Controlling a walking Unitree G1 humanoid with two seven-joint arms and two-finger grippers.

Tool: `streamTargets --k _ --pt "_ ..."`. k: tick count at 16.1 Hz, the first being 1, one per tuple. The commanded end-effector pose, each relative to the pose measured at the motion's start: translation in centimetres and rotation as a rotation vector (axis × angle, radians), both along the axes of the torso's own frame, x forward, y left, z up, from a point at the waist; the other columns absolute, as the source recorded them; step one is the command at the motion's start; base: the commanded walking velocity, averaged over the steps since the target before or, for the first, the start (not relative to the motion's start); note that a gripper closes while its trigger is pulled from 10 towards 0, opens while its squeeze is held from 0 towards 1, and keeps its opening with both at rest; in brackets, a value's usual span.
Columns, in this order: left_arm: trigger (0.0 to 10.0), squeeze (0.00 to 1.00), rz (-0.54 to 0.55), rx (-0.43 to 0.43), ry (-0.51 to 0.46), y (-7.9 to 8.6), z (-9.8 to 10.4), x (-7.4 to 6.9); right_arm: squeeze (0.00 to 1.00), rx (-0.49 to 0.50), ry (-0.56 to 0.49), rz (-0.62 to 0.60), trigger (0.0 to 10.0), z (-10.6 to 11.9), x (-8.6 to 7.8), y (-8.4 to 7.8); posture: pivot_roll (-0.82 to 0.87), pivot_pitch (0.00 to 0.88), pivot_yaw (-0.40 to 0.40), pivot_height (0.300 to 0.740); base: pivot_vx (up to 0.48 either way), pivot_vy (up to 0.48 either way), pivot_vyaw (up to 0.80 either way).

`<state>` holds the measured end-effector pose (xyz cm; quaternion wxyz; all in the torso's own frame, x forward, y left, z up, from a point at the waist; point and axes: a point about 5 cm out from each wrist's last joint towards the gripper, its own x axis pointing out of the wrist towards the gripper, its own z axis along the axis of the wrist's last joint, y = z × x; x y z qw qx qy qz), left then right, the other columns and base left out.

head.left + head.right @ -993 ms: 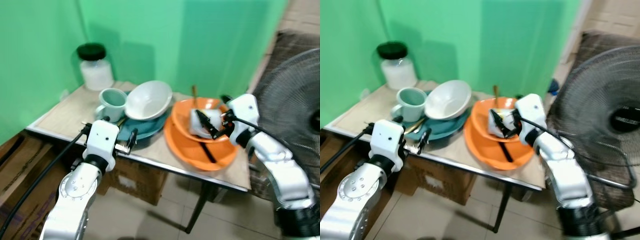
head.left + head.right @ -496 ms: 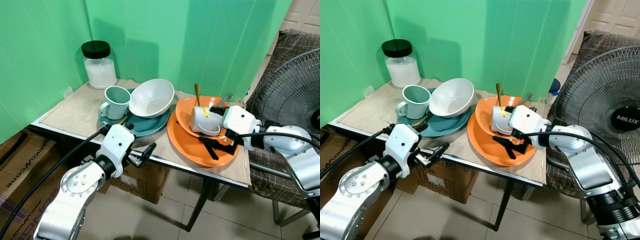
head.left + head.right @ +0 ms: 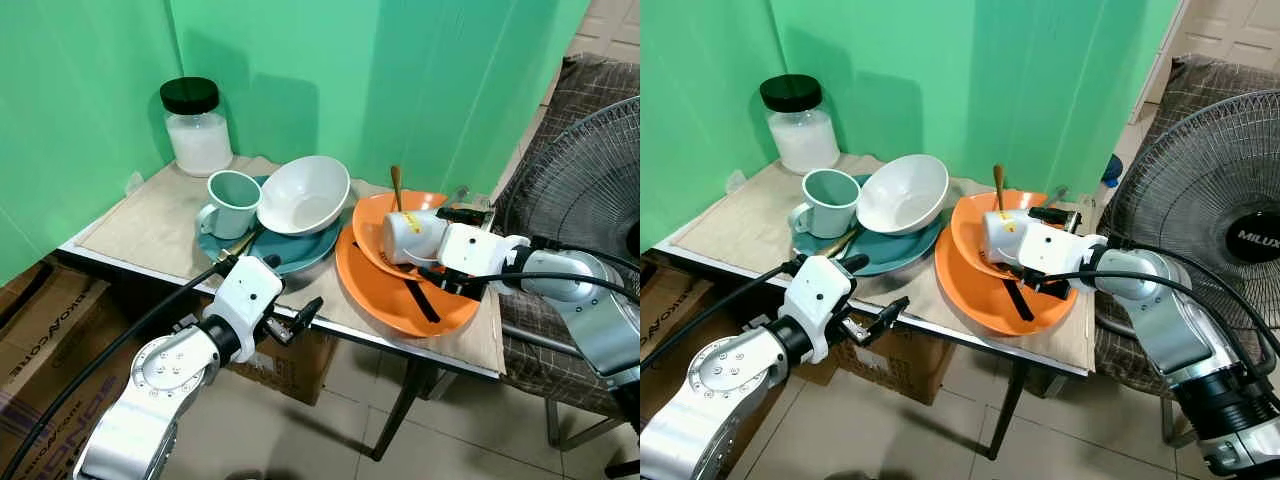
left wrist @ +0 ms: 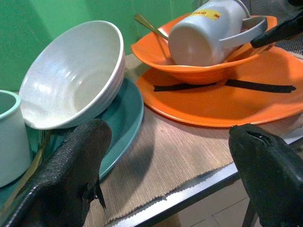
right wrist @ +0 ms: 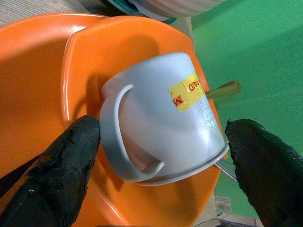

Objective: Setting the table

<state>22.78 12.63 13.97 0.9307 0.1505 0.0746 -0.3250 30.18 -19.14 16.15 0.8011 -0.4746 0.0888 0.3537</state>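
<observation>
A glossy white mug (image 5: 161, 125) lies on its side in a shallow orange bowl (image 3: 372, 232), just right of centre in the left eye view. It is smooth glazed ware with a thick loop handle and a yellow sticker printed in red on its wall. In the right wrist view the right gripper (image 5: 161, 156) has its two rough black fingers spread wide, one pad by the handle and the other past the mug's rim; neither clearly presses the mug. A wooden-handled utensil (image 3: 395, 184) pokes up behind the mug.

The orange bowl sits on one wide orange plate (image 3: 385, 300), matte and smooth, with a black strip (image 3: 424, 302) lying across it. To its left, one teal plate (image 3: 305, 250) carries one tilted white bowl (image 3: 303, 194) with faint ribs and one pale green mug (image 3: 231, 203). One glass jar (image 3: 195, 128) with a black lid stands in the upper left, against the green backdrop (image 3: 400, 80).

All this rests on a woven beige mat over a metal-edged table (image 3: 330, 325). The left gripper (image 3: 296, 320) hangs at the table's front edge, fingers apart and holding nothing. One wire-caged fan (image 3: 1220, 200) fills the right edge.
</observation>
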Motion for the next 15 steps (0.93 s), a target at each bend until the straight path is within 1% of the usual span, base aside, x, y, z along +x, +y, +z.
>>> streamTargets --k 1,3,6,7,8,9,10,11,15 --pt "10.0 0.00 -0.012 0.013 -0.016 -0.2 0.4 0.1 0.00 -0.032 -0.026 0.010 10.0 0.2 0.0 -0.1 0.04 0.000 -0.012 0.740 0.000 0.000 0.00" --pt "10.0 0.00 -0.011 0.015 -0.020 -0.3 0.4 0.2 0.00 -0.048 -0.051 0.015 10.0 0.5 0.0 0.0 0.03 0.000 -0.013 0.740 0.000 0.000 0.00" --pt "10.0 0.00 -0.004 0.014 -0.027 -0.2 0.4 0.5 0.00 -0.026 -0.097 0.011 10.0 1.1 0.3 0.2 0.04 0.000 -0.010 0.740 0.000 0.000 0.00" --pt "10.0 0.00 -0.003 0.016 -0.029 -0.2 0.5 0.5 0.00 0.055 -0.110 -0.008 10.0 1.7 0.5 0.6 0.04 0.000 -0.009 0.740 0.000 0.000 0.00" --pt "10.0 0.00 -0.002 0.017 -0.029 -0.2 0.5 0.5 0.00 0.065 -0.109 -0.002 7.1 1.9 0.5 0.8 0.04 0.000 -0.009 0.740 0.000 0.000 0.00" --pt "10.0 0.00 -0.001 0.019 -0.028 -0.1 0.4 0.5 0.00 0.051 -0.091 0.013 3.5 1.5 0.3 0.8 0.04 0.000 -0.009 0.740 0.000 0.000 0.00" --pt "10.0 0.00 -0.002 0.020 -0.028 -0.2 0.4 0.5 0.00 0.063 -0.076 0.017 2.6 1.3 0.2 0.9 0.04 0.000 -0.009 0.740 0.000 0.000 0.00" --pt "10.0 0.00 -0.003 0.021 -0.027 -0.2 0.4 0.4 0.00 0.070 -0.048 0.030 0.0 1.0 -0.1 1.1 0.04 0.000 -0.009 0.740 0.000 0.000 0.00" --pt "10.0 0.00 -0.004 0.025 -0.030 -0.2 0.4 0.4 0.00 0.045 -0.008 0.050 0.0 0.2 -0.6 1.2 0.04 0.000 -0.009 0.740 0.000 0.000 0.00"
